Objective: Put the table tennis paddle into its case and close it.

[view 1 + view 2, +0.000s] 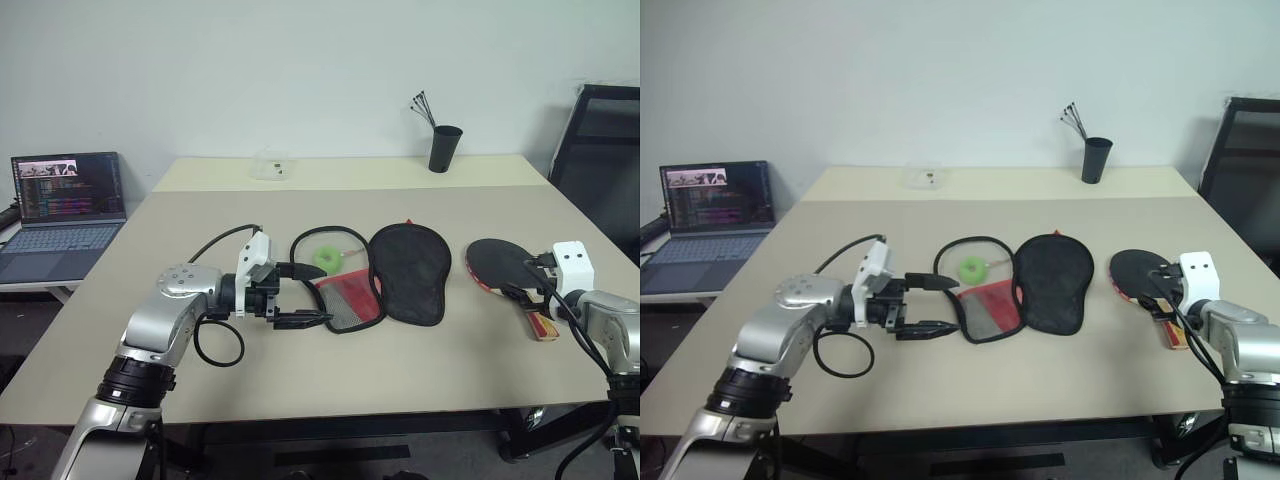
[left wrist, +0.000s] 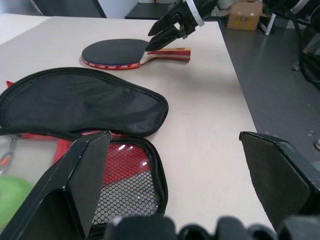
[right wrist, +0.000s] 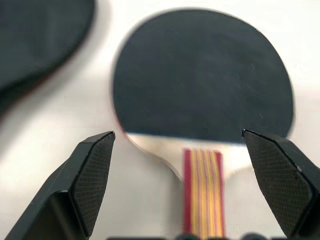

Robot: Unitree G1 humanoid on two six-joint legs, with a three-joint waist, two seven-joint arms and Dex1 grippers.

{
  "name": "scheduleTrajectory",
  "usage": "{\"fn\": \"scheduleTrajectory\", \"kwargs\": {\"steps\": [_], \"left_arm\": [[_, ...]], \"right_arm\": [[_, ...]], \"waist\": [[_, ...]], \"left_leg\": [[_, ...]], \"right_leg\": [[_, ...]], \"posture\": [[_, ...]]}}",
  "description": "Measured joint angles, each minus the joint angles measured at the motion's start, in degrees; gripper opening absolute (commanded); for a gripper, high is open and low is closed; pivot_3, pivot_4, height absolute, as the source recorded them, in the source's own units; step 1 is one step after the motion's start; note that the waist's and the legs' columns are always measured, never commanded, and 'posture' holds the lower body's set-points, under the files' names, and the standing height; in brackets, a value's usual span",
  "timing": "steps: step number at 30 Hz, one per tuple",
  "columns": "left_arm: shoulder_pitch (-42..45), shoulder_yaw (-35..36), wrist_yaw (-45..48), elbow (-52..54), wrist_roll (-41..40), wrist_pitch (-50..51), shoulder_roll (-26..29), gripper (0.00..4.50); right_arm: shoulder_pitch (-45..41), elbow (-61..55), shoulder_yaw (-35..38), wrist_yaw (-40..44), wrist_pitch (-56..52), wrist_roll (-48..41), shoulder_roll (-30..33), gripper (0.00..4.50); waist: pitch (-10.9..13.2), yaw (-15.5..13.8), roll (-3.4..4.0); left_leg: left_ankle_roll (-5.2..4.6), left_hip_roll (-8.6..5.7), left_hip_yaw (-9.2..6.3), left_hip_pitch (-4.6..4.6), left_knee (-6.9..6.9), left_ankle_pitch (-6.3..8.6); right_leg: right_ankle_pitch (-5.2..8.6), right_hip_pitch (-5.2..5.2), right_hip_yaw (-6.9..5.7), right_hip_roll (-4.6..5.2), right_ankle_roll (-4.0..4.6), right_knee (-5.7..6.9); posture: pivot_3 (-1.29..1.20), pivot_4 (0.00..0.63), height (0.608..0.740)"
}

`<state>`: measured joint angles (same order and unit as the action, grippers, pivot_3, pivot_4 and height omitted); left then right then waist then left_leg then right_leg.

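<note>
The table tennis paddle (image 1: pixel 498 264) lies flat on the table (image 1: pixel 300 370), black face up, at the robot's right, with its striped handle (image 1: pixel 541 325) pointing toward the near edge. The right gripper (image 1: pixel 528 293) is positioned over the handle with its fingers spread wide — nothing is held, and in the right wrist view the handle is seen between the two open fingertips (image 3: pixel 92 172). The case (image 1: pixel 385 275) lies open at the table's centre, just left of the paddle and apart from it: the black flap (image 1: pixel 410 270) is folded out to the right, and the red panel with mesh pocket (image 1: pixel 345 298) is exposed. A green ring (image 1: pixel 327 258) rests beside the mesh panel. The left gripper (image 1: pixel 305 295) is held level at the case's left edge, fingers wide apart — empty.
</note>
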<state>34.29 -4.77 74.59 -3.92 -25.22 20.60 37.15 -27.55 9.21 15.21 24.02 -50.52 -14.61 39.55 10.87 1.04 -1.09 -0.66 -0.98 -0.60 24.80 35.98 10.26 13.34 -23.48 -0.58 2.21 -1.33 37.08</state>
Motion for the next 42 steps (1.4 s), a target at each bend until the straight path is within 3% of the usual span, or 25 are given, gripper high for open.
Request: {"fn": "scheduleTrajectory", "kwargs": {"steps": [10,19,22,30,42], "left_arm": [[0.22,-0.20,-0.02,-1.07,0.79,-1.08,-0.48,4.50],[-0.07,-0.13,0.00,-0.50,0.73,-1.01,-0.27,4.50],[-0.26,-0.11,0.23,-0.08,0.56,-1.07,-0.27,4.50],[-0.26,-0.11,-0.08,0.14,0.56,-1.11,-0.30,4.50],[-4.02,1.80,-1.57,3.11,0.43,-0.49,1.71,4.50]], "right_arm": [[2.97,4.57,0.38,-0.26,0.49,0.10,0.05,4.49],[0.66,9.68,-1.44,-0.05,5.44,0.95,-0.87,4.49],[-0.77,11.65,-2.97,0.72,6.99,2.10,-0.96,3.89],[-2.40,13.71,-5.42,1.39,9.79,3.22,-1.88,1.21],[-2.69,8.18,-0.89,-3.45,2.99,1.10,-2.39,1.10]], "waist": [[0.00,0.00,0.00],[-0.03,0.64,-0.05],[-0.07,0.79,-0.12],[-0.14,0.76,-0.23],[-0.04,0.49,-0.07]], "left_leg": [[0.00,0.00,0.03,-0.02,0.01,0.00],[-0.01,0.01,0.12,-0.12,0.09,0.00],[-0.01,0.05,0.21,-0.23,0.10,0.00],[0.00,0.08,0.32,-0.31,0.10,0.00],[-0.01,0.10,0.41,-0.04,0.05,0.00]], "right_leg": [[-0.01,0.01,0.00,-0.03,-0.02,0.01],[-0.09,0.14,0.04,-0.05,-0.14,-0.01],[-0.10,0.20,0.08,-0.05,-0.13,-0.01],[-0.11,0.26,0.15,-0.04,-0.11,-0.02],[-0.15,-0.10,0.22,-0.01,-0.15,0.02]], "posture": [[0.00,0.150,0.740],[0.00,0.150,0.740],[0.00,0.150,0.740],[0.00,0.150,0.740],[0.00,0.150,0.740]]}}
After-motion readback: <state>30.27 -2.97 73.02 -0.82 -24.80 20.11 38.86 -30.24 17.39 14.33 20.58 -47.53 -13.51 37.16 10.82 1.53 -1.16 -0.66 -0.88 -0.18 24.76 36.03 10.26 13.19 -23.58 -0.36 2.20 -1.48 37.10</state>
